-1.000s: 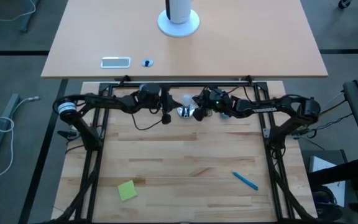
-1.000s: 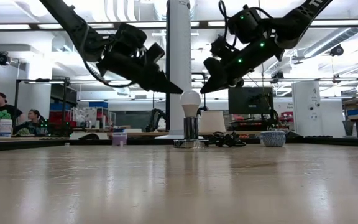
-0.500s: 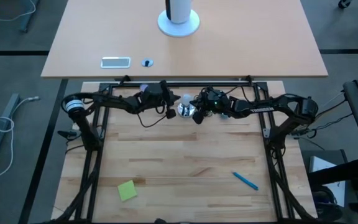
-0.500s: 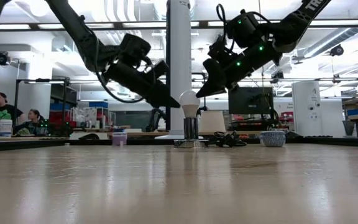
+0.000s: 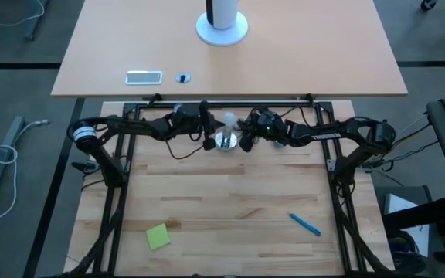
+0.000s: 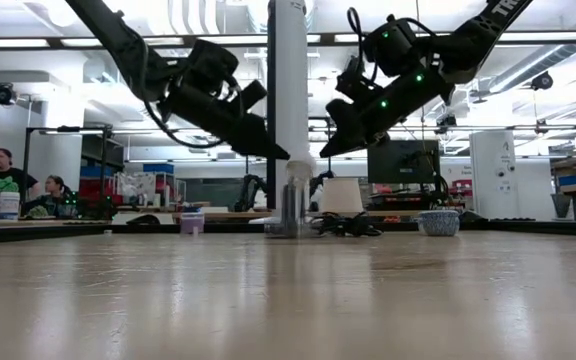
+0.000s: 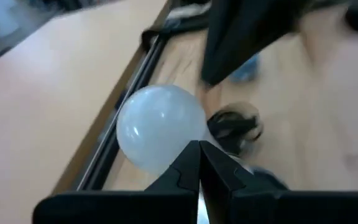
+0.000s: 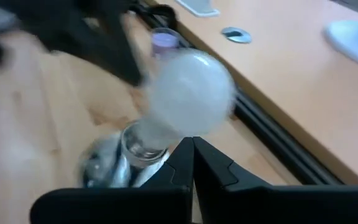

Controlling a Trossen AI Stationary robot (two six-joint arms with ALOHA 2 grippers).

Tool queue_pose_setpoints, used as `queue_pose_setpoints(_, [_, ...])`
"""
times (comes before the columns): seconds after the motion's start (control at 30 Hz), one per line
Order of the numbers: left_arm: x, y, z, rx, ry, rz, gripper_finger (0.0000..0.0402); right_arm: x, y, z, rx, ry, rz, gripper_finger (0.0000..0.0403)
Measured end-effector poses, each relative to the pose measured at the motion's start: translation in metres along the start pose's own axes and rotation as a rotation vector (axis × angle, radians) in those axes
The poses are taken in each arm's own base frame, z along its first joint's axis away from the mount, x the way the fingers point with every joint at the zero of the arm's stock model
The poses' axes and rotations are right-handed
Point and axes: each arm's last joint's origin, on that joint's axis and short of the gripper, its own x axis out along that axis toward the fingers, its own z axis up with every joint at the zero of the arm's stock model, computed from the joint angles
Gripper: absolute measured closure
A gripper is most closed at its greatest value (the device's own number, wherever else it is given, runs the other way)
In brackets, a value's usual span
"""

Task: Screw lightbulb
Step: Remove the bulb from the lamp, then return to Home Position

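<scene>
Two pincers, left (image 5: pixel 207 141) and right (image 5: pixel 245 144), flank the lightbulb (image 5: pixel 229 121), both pressed together, pinching nothing. Lightbulb stands in its socket (image 8: pixel 114 163); tightness undeterminable, turning likely remains.

No legible text except 'TROSSEN' on the right arm.

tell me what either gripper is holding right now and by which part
Nothing is held. The left gripper and right gripper are both shut beside the lightbulb, which stands in its socket.
</scene>
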Motion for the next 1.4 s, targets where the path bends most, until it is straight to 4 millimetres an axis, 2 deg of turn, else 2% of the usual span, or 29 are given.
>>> queue_pose_setpoints(0.13, [0.001, 0.002, -0.003, 0.002, 0.024, 0.034, 0.0401, -0.001, 0.001, 0.001, 0.017, -0.008, 0.061, 0.0403])
queue_pose_setpoints(0.47, [0.002, 0.002, -0.008, -0.014, 0.071, 0.051, 0.0401, -0.003, 0.002, -0.001, 0.014, 0.025, 0.064, 0.0403])
queue_pose_setpoints(0.57, [-0.002, 0.002, -0.013, -0.019, 0.159, 0.075, 0.0401, -0.004, 0.001, -0.004, 0.014, 0.062, 0.063, 0.0403])
queue_pose_setpoints(0.63, [-0.005, 0.002, -0.019, -0.007, 0.265, 0.151, 0.0401, -0.004, 0.001, -0.006, 0.012, 0.081, 0.062, 0.0403])
queue_pose_setpoints(0.73, [-0.008, 0.011, -0.026, 0.005, 0.371, 0.329, 0.0401, -0.004, 0.001, -0.006, 0.012, 0.083, 0.062, 0.0403])
queue_pose_setpoints(0.8, [-0.008, 0.02, -0.03, -0.03, 0.376, 0.396, 0.0401, -0.004, 0.001, -0.006, 0.014, 0.08, 0.062, 0.0403])
queue_pose_setpoints(0.93, [-0.007, 0.037, -0.039, -0.219, 0.328, 0.455, 0.0399, -0.004, 0.001, -0.005, 0.032, 0.072, 0.061, 0.0403])
queue_pose_setpoints(1.1, [-0.001, 0.044, -0.048, -0.343, 0.325, 0.425, 0.036, -0.004, 0.001, -0.005, 0.041, 0.074, 0.061, 0.0403])
queue_pose_setpoints(1.3, [-0.001, 0.045, -0.049, -0.358, 0.328, 0.424, 0.0283, -0.004, 0.001, -0.007, 0.04, 0.082, 0.061, 0.0403])
queue_pose_setpoints(1.4, [-0.008, 0.042, -0.053, -0.361, 0.413, 0.417, 0.0265, -0.004, 0.001, -0.009, 0.029, 0.099, 0.062, 0.0403])
